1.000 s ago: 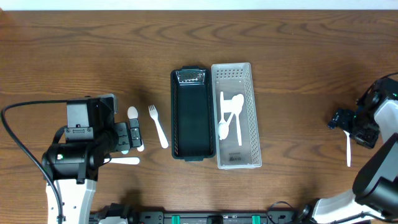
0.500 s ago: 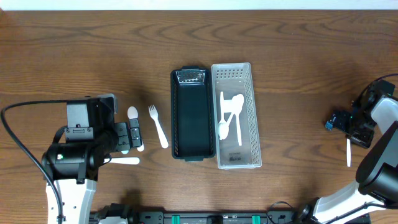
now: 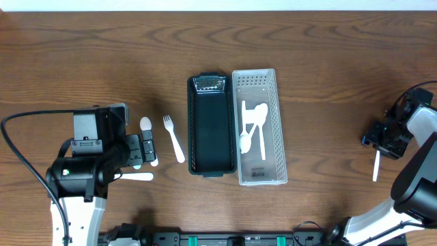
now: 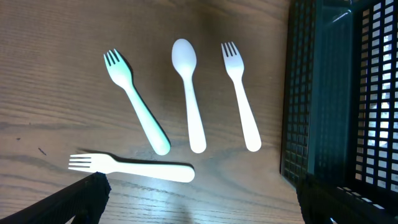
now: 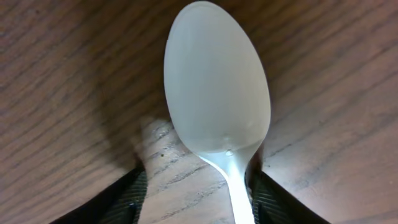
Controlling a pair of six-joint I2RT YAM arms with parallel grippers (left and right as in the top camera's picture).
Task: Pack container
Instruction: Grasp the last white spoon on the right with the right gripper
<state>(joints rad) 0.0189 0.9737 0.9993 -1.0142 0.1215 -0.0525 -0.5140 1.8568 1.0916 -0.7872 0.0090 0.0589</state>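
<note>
A black container (image 3: 212,126) and a white perforated tray (image 3: 272,126) stand side by side mid-table; the tray holds white spoons (image 3: 254,130). My left gripper (image 3: 140,150) is open and empty above loose cutlery: a mint fork (image 4: 137,106), a white spoon (image 4: 189,93), a white fork (image 4: 241,93) and a fork lying crosswise (image 4: 134,168). My right gripper (image 3: 382,140) is at the far right, low on the table. Its jaws stand open around a white spoon (image 5: 217,87), whose handle (image 3: 375,166) rests against one finger (image 5: 264,199).
The black container's mesh wall (image 4: 323,93) fills the right side of the left wrist view. The left arm's cable (image 3: 20,157) loops over the table at the far left. The right arm's body (image 3: 416,184) sits by the table's right edge.
My right gripper shifted slightly left and the white spoon's handle swung with it, now tilted and further left. The left arm and its cutlery have not moved.
</note>
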